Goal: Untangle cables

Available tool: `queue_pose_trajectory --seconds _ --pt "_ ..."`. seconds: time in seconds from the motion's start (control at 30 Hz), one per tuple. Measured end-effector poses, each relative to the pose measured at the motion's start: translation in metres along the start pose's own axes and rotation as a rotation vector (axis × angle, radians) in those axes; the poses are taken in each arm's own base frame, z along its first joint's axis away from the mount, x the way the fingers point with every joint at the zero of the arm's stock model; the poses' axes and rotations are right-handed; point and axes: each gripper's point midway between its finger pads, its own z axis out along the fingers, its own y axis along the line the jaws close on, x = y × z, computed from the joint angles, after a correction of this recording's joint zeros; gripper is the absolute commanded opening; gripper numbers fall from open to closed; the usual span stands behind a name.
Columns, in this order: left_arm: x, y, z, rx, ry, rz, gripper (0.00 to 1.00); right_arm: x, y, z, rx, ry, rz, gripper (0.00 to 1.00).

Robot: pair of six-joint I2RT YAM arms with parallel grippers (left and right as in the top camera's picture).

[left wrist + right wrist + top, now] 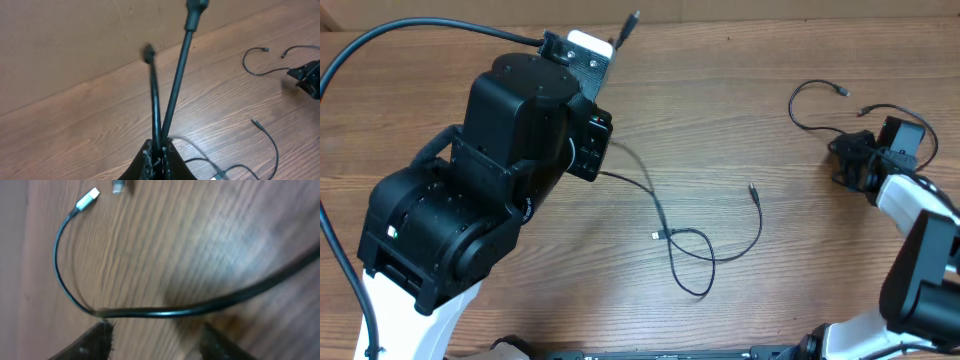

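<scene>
My left gripper (161, 156) is shut on two thin black cables (172, 95) and holds them up off the table. In the overhead view it (600, 60) is at the back, with one plug end (632, 20) sticking out past it. The cables run down to a loose loop (692, 262) at the table's middle, where two silvery plug ends lie. My right gripper (155, 332) is open low over the wood, with a third black cable (175, 312) lying just past its fingertips. That cable's silvery plug (87, 198) lies beyond. In the overhead view the right gripper (855, 165) is at the far right.
The third cable curls on the table behind the right gripper (812, 100). The bulky left arm (470, 220) covers the table's left half. A brown wall edge (75, 45) runs along the back of the wooden table (800, 290).
</scene>
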Motion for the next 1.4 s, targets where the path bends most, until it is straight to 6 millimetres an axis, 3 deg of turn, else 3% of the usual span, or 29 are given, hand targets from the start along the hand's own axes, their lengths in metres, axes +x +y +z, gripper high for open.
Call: queue_pose_trajectory --seconds 0.13,0.33,0.5,0.53,0.6,0.63,0.67,0.8,0.93,1.1,1.23,1.4 --pt "0.0 0.0 0.0 0.0 0.0 0.0 0.08 -0.023 0.019 0.004 -0.009 -0.048 -0.107 0.13" --pt "0.0 0.0 0.0 0.0 -0.002 0.0 0.08 -0.08 0.084 -0.009 -0.08 -0.154 -0.206 0.07" --pt "-0.003 0.0 0.0 0.001 -0.014 -0.003 0.08 -0.111 0.114 -0.009 -0.063 -0.143 -0.258 0.07" --pt "-0.004 0.0 0.0 0.001 -0.016 -0.004 0.08 -0.116 0.118 -0.006 -0.052 -0.131 -0.273 0.11" --pt "-0.005 0.0 0.0 0.001 -0.019 -0.005 0.07 -0.12 0.122 -0.001 -0.025 -0.105 -0.307 0.64" --pt "-0.005 0.0 0.0 0.001 -0.019 -0.005 0.08 -0.119 0.12 0.002 -0.008 -0.086 -0.323 0.91" --pt "-0.005 0.0 0.0 0.001 -0.019 -0.005 0.07 -0.118 0.118 0.003 0.006 -0.071 -0.346 1.0" --pt "-0.005 0.0 0.0 0.001 -0.019 -0.005 0.07 -0.108 0.1 0.003 0.082 -0.011 -0.416 1.0" --pt "-0.005 0.0 0.0 0.001 -0.019 -0.005 0.05 -0.105 0.072 -0.013 0.194 0.035 -0.426 1.0" --pt "-0.005 0.0 0.0 0.001 -0.019 -0.005 0.04 -0.112 0.028 -0.062 0.338 0.087 -0.375 1.0" --pt "-0.005 0.0 0.0 0.001 -0.02 -0.005 0.04 -0.137 0.009 -0.102 0.364 0.021 -0.313 1.0" --pt "-0.005 0.0 0.0 0.001 -0.019 -0.005 0.04 -0.13 -0.02 -0.142 0.375 -0.027 -0.249 1.0"
